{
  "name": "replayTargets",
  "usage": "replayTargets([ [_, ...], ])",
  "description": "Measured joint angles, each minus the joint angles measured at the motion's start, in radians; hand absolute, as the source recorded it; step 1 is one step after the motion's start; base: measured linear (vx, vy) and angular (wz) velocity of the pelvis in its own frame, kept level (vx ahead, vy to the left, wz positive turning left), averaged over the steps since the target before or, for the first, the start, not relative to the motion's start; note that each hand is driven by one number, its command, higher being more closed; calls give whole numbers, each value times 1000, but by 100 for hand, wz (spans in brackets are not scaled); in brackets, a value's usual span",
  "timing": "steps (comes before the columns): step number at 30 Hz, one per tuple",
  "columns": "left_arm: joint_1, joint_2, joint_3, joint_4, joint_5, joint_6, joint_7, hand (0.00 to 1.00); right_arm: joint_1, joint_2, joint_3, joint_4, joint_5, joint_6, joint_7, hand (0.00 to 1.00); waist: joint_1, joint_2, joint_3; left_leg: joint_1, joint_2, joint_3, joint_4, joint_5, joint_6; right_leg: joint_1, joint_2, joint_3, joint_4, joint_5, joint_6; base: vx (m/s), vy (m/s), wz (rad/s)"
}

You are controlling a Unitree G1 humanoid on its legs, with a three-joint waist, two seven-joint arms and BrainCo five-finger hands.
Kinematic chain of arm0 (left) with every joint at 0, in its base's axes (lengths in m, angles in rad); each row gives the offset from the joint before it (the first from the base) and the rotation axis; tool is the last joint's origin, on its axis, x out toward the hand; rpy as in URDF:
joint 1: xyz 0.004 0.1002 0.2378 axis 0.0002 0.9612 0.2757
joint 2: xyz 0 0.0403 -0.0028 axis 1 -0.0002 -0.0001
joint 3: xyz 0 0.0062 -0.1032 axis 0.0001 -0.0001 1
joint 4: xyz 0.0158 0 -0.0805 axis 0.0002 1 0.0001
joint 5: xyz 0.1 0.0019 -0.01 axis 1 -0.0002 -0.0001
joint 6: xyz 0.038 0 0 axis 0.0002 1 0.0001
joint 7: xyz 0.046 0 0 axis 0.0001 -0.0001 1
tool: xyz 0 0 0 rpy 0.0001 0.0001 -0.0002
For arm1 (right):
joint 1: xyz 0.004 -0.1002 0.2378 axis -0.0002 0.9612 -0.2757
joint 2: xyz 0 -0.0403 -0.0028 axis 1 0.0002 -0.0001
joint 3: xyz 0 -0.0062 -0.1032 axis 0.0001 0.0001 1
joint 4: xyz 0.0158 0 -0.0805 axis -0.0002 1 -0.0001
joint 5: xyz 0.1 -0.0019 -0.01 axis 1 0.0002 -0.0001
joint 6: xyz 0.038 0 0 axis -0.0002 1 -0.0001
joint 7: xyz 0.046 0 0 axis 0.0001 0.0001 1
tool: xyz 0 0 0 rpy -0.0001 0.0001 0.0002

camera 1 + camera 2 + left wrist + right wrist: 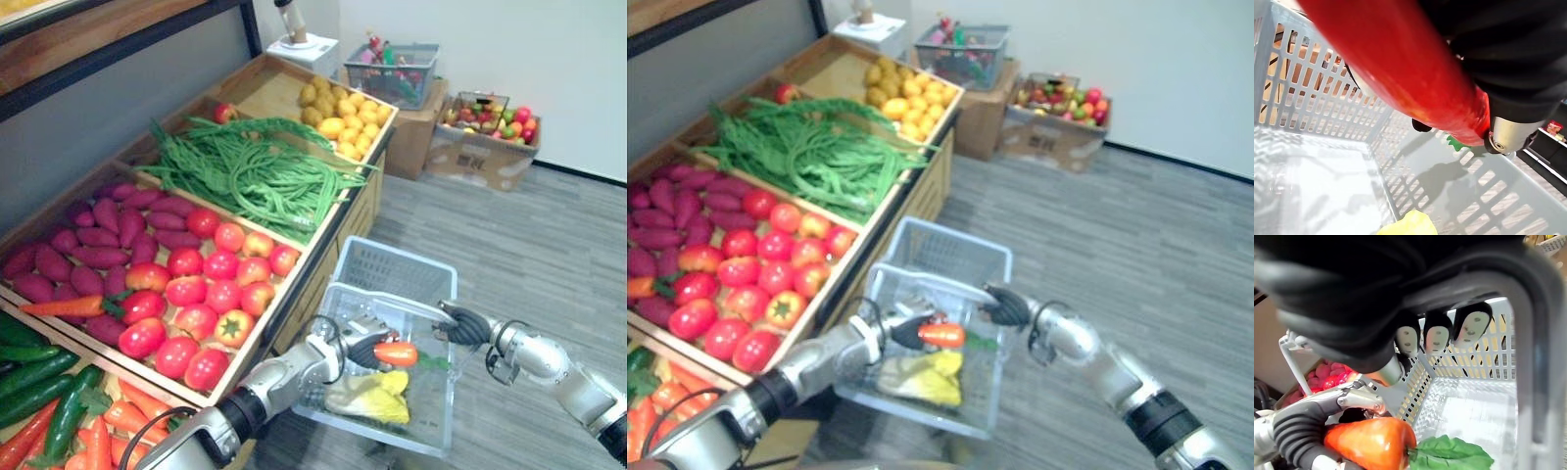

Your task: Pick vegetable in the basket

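A pale plastic basket (392,257) hangs beside the vegetable stall, with my right hand (465,325) shut on its grey handle (1528,333); the dark fingertips (1437,338) curl over that bar. My left hand (358,348) reaches over the basket's near side and is shut on an orange-red carrot (396,353) with a green leaf (1449,458). The carrot (1400,68) hangs above the basket floor, not touching it. A yellow-green leafy vegetable (377,397) lies in the basket below the carrot.
The wooden stall on my left holds crates of tomatoes (211,289), purple sweet potatoes (93,240), green beans (250,171), yellow fruit (343,113), carrots (108,421) and cucumbers (39,377). Cardboard boxes (480,147) and another basket (392,70) stand by the far wall. Grey floor (529,255) lies to the right.
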Motion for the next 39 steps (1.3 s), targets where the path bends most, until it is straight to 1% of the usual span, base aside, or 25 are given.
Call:
replayTargets([
  [3, -1, -18, 1, 51, 3, 4, 0, 0, -4, 0, 3, -6, 1, 0, 0, 100, 0, 1, 0, 2, 2, 10, 2, 0, 0, -1, 3, 4, 0, 0, 0, -43, -43, -6],
  [4, -1, -23, 2, 61, 15, 14, 0, 0, -8, 0, 3, -7, 1, 0, 0, 100, 0, 1, 1, 3, 3, 13, 4, -1, -1, -1, 4, 7, 0, 0, 0, -41, -39, -5],
  [6, -1, -24, 2, 72, 27, 19, 0, 0, -16, 0, 3, -7, 2, 0, 0, 100, 0, 0, 1, 3, 7, 17, 12, -2, -3, -1, 5, 12, 0, 0, 0, -43, -40, -4],
  [13, -1, -25, 8, 73, 34, 21, 0, 0, -28, -1, 3, -7, 7, 0, 0, 100, 1, 1, 3, 3, 18, 20, 27, -4, -5, 2, 7, 9, 1, 0, 0, -51, -49, 1],
  [17, -2, -24, 8, 71, 34, 20, -3, 0, -28, 1, 3, -7, 7, 1, 0, 100, 4, 4, 13, 9, 23, 14, 28, -4, -5, 14, 5, -5, 1, 0, 0, -69, -64, 9],
  [20, -7, -20, 8, 36, 34, 20, -5, 0, -10, 23, -10, 4, -8, 1, -2, 100, 7, 4, 14, -4, 27, -7, 28, -4, -4, 17, -6, -31, 0, 0, 0, -82, -72, 27],
  [21, -11, -21, 8, -9, 33, 20, -6, 0, 10, 53, -33, 27, -30, 1, -4, 100, 11, 5, 19, -6, 30, -26, 29, -3, -3, 28, -12, -47, 0, 0, 0, -74, -75, 48],
  [23, -14, -21, 8, -117, 28, 19, -5, 0, 57, 121, -91, 88, -82, 3, -10, 100, 30, 6, 20, -14, 32, -67, 28, 0, 1, 41, -27, -86, 0, 0, 0, -91, -80, 53],
  [24, -15, -22, 8, -143, 25, 18, -8, 0, 72, 142, -113, 105, -95, 5, -16, 100, 34, 6, 20, -19, 32, -80, 28, 1, 3, 44, -32, -96, 0, 0, 0, -95, -68, 54],
  [26, -9, -18, 9, -226, -1, 14, -9, 0, 118, 226, -216, 173, -159, 26, -35, 100, 61, 6, 20, -44, 24, -132, 23, 8, 15, 48, -59, -144, 0, 0, 0, -103, -66, 65],
  [27, -2, -15, 14, -256, -16, 14, -9, 0, 126, 248, -241, 195, -172, 33, -44, 100, 62, 6, 19, -53, 20, -149, 18, 11, 20, 49, -68, -157, 0, 0, 0, -117, -62, 78],
  [28, 18, -8, 30, -320, -42, 13, -6, 0, 143, 291, -291, 245, -197, 44, -58, 100, 71, 6, 19, -69, 12, -187, 6, 19, 32, 53, -85, -191, -2, -1, 0, -125, -56, 91],
  [29, 47, -8, 57, -380, -70, 12, -6, 0, 164, 341, -353, 292, -222, 64, -71, 100, 81, 6, 19, -77, 4, -222, -10, 29, 46, 63, -101, -226, -2, -2, 2, -127, -48, 91],
  [30, 66, -8, 71, -409, -91, 11, -5, 0, 176, 368, -387, 314, -237, 78, -82, 100, 91, 6, 19, -83, 0, -243, -17, 31, 49, 68, -107, -242, -2, -4, 1, -127, -41, 104],
  [31, 112, -8, 113, -464, -104, 6, -1, 0, 202, 423, -456, 358, -255, 99, -110, 100, 96, 4, 18, -99, -6, -298, -26, 38, 60, 81, -128, -288, -4, -13, -2, -118, -40, 117],
  [32, 159, -7, 158, -498, -139, 0, 3, 0, 230, 474, -520, 401, -269, 120, -145, 100, 103, 1, 14, -120, -13, -351, -36, 49, 70, 91, -147, -338, -4, -23, -2, -107, -43, 129],
  [33, 181, -7, 181, -507, -141, -1, 6, 0, 242, 497, -553, 424, -269, 127, -163, 100, 111, -1, 12, -128, -20, -377, -46, 58, 77, 96, -158, -363, -6, -29, -3, -81, -41, 129],
  [34, 222, -4, 226, -513, -169, 1, 12, 0, 248, 532, -603, 488, -269, 143, -202, 100, 119, -8, 5, -149, -31, -426, -65, 75, 85, 100, -176, -407, -7, -34, -3, -51, -24, 98],
  [35, 242, -2, 247, -514, -179, 2, 14, 0, 248, 544, -624, 518, -269, 150, -218, 100, 120, -8, -2, -160, -37, -447, -76, 86, 89, 101, -183, -428, -9, -35, -3, -57, -23, 121],
  [36, 283, 3, 291, -524, -179, 8, 18, 0, 247, 567, -662, 589, -269, 154, -248, 100, 127, -14, -12, -183, -53, -499, -103, 108, 98, 106, -200, -476, -21, -36, -2, -42, -17, 115],
  [37, 325, 4, 340, -546, -180, 17, 22, 0, 247, 588, -702, 657, -267, 156, -272, 100, 135, -12, -17, -190, -66, -542, -133, 135, 103, 116, -210, -516, -28, -37, -1, -32, -18, 111],
  [38, 345, 4, 363, -557, -190, 19, 25, 0, 248, 599, -721, 691, -267, 157, -285, 100, 142, -15, -19, -193, -71, -560, -147, 147, 103, 121, -215, -536, -34, -37, -1, -20, -18, 102],
  [39, 388, 1, 414, -582, -219, 21, 38, 0, 244, 615, -749, 760, -266, 158, -297, 100, 151, -21, -18, -200, -81, -602, -174, 170, 106, 135, -222, -573, -42, -38, 0, -19, -14, 92],
])
